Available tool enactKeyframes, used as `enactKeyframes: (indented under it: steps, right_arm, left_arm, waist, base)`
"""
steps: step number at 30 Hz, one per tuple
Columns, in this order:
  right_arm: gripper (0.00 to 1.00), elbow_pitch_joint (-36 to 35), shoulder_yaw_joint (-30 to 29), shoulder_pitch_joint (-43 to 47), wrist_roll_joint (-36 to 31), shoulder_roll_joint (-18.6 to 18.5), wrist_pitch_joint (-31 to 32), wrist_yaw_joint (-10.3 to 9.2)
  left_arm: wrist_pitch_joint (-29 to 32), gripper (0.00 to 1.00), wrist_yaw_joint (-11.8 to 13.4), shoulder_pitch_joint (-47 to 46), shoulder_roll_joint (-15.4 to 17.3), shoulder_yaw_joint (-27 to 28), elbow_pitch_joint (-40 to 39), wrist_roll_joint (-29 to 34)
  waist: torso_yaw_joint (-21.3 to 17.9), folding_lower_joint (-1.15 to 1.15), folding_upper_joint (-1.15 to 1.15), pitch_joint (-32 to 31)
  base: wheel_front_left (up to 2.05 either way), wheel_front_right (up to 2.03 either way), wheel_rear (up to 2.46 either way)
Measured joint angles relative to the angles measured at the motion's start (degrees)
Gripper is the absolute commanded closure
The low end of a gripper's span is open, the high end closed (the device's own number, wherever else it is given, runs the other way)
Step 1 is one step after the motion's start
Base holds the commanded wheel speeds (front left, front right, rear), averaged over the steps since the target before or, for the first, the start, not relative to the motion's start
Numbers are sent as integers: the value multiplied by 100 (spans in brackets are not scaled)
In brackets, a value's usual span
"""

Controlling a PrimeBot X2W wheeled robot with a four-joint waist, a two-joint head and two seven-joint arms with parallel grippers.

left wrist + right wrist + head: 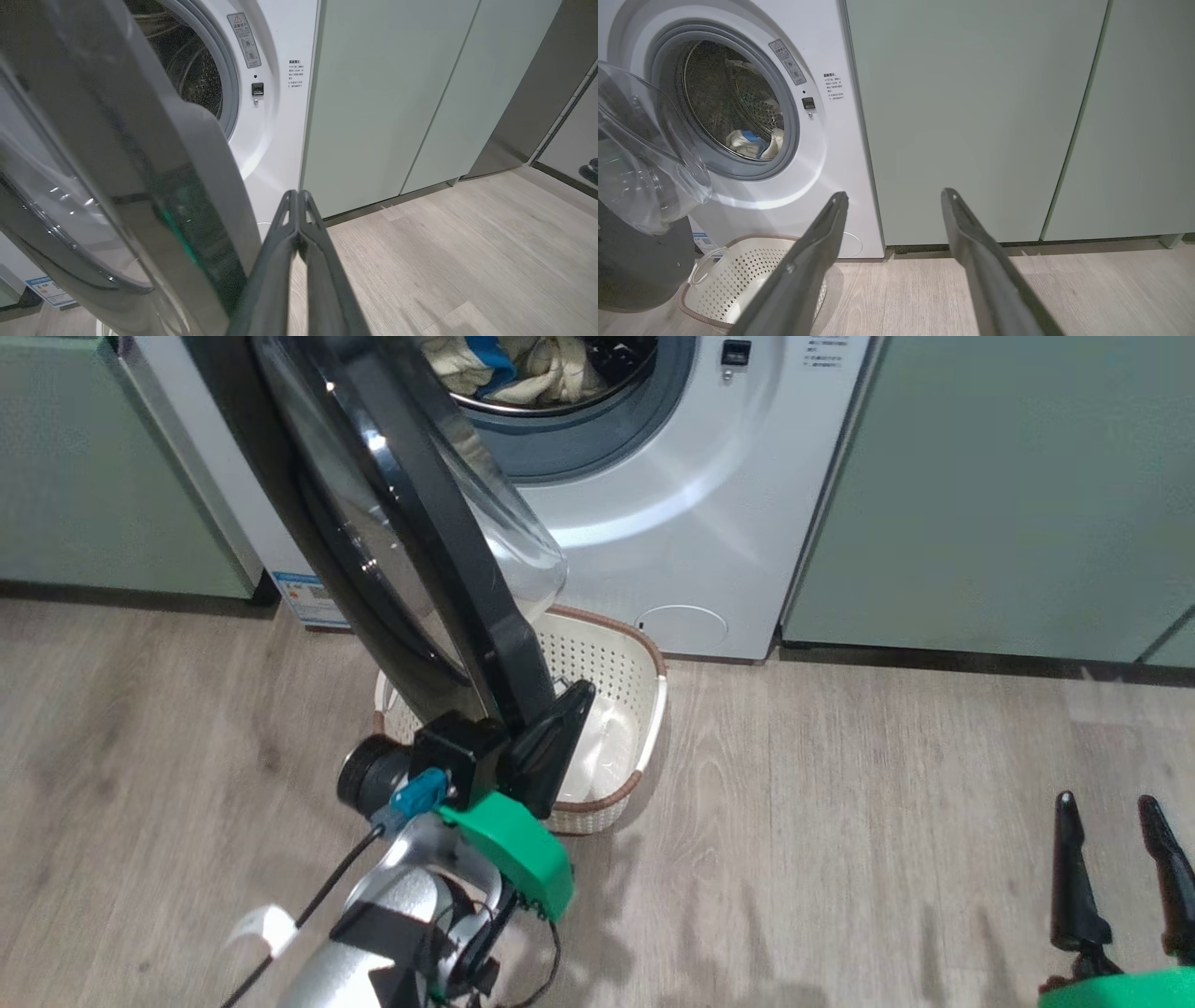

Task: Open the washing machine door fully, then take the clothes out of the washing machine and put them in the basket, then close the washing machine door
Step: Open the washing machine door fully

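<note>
The washing machine point(709, 523) stands with its door point(439, 541) swung out towards me, black rim edge-on and glass bowl bulging to the right. Pale yellow and blue clothes point(513, 369) lie in the drum, also seen as clothes point(752, 142) in the right wrist view. The cream basket point(653, 653) sits on the floor under the door. My left gripper point(577, 702) is shut and empty, its fingers lying along the inner side of the door's outer edge, over the basket. In the left wrist view the door point(140, 186) stands just left of the gripper point(297, 196). My right gripper point(1116, 812) hangs open and empty at lower right.
Pale green cabinets point(1008, 495) flank the machine on the right, and another cabinet point(75, 457) on the left. Bare wood floor point(887, 821) stretches between the basket and my right gripper. The basket point(752, 275) stands close against the machine's front point(831, 154).
</note>
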Motion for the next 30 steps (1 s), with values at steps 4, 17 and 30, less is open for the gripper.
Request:
enactKeyframes:
  steps: [4, 17, 30]
  right_arm:
    - [0, 2, -5, 0, 0, 19, 0, 0]
    - [0, 26, -7, 10, -1, 18, 0, 0]
    - [0, 73, 26, 142, 1, 14, 0, 0]
  left_arm:
    - [-48, 100, 98, 141, 15, 1, -130, 0]
    - [-145, 100, 298, 546, 156, 1, -458, 41]
    - [-160, 100, 470, 818, 242, 96, -504, 36]
  waist:
    - [94, 0, 0, -7]
    - [464, 0, 0, -118]
    - [757, -1, 0, -304]
  base:
    - [0, 0, 0]
    - [0, 0, 0]
    - [0, 0, 0]
